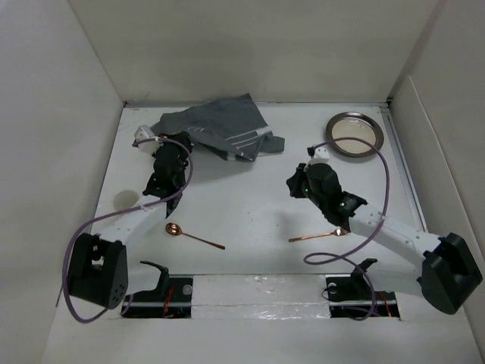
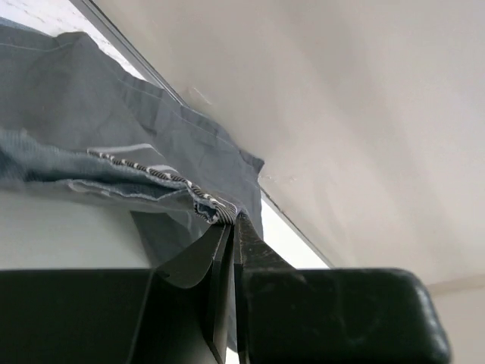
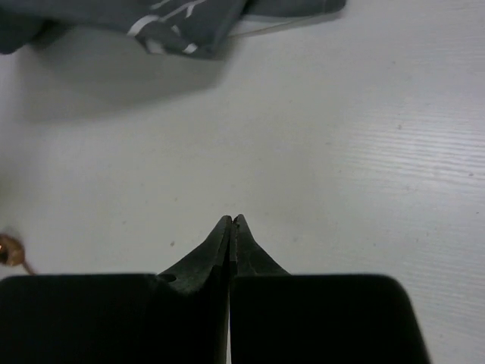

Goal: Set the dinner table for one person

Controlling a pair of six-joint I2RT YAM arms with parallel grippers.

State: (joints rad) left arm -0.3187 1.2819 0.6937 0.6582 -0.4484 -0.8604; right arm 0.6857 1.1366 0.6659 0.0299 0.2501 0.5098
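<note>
Crowding the far left of the dinner table point(image 1: 250, 201), a dark grey placemat point(image 1: 220, 125) with pale stripes lay bunched and folded over itself, its crumpled length running roughly left to right just short of the far wall. A round metal plate point(image 1: 353, 134) sat in the far right corner, well apart from the cloth. Nearer the arms, a copper spoon point(image 1: 197, 237) lay on the left half with its bowl toward the left and its handle slanting toward the near right. A second copper utensil point(image 1: 314, 236) lay on the right half, a fork with its tined end showing beside the right arm. Purple cables point(image 1: 76, 250) looped from both arms over the near part of the surface.

The table itself filled the middle of the overhead view, white and flat, with its longer sides seeming to run left to right. White upright side panels point(image 1: 61, 152) closed it in on the left, right and far sides.

The left gripper point(image 2: 233, 227) was clenched on the striped hem of the placemat, the cloth pinched between its tips and lifted off the surface near the far wall. The right gripper point(image 3: 233, 224) hung over bare table between the cloth and the near utensil, its jaws pressed together with nothing between them
</note>
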